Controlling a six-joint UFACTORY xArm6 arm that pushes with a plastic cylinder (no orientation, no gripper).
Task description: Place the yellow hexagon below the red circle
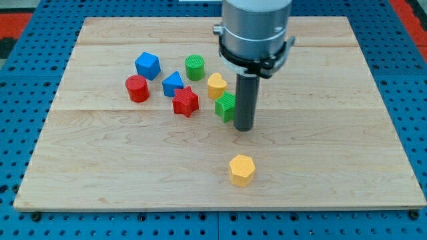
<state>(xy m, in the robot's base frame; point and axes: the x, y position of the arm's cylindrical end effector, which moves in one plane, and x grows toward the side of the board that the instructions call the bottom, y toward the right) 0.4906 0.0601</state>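
Nearest the camera edge of the wooden board sits the yellow hexagon, alone, well apart from the red circle at the view's upper left. It looks light, rigid and smooth-sided, likely to slide or spin. My tip, a bare rod with nothing to open and holding nothing, stands just beside the green block; I'd push squarely on the hexagon's right face.

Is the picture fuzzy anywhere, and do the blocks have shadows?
Camera view: the blocks look sharp, like the yellow hexagon and the red circle; light is even, with only soft small shadows under them; no glare on the wooden board; my tip is clear beside the green block.
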